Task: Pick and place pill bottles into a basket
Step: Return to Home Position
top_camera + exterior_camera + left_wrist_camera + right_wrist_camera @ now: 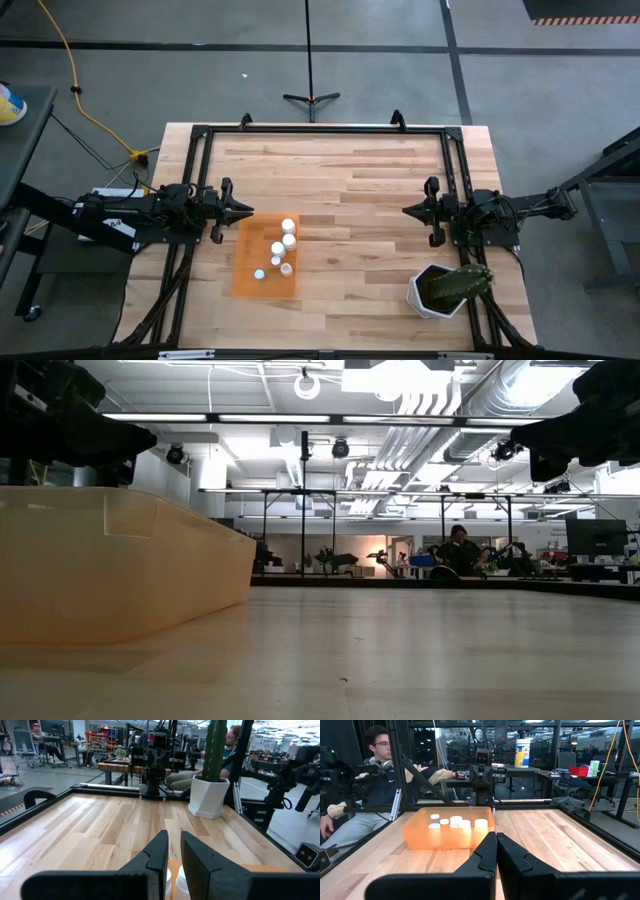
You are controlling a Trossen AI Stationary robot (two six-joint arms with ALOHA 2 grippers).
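Note:
The orange tray (pixel 250 285) lies flat on the table's left half, and also shows in the right wrist view (pixel 445 837) and the low view (pixel 110 565). Several small white pill bottles (pixel 287 240) stand inside it, mostly toward its far right part; their caps show in the right wrist view (pixel 457 823). My left gripper (pixel 249 212) hovers just left of the tray's far end, empty, with only a narrow gap between its fingers (pixel 174 854). My right gripper (pixel 406 211) hovers over the table's right half, shut and empty (pixel 496 851), pointing toward the tray.
A white hexagonal pot with a green plant (pixel 443 289) stands at the near right corner, and also shows in the left wrist view (pixel 208 795). A black frame (pixel 320 130) rims the table. Bare wood lies between the two grippers. People sit beyond the table's edges (pixel 377 775).

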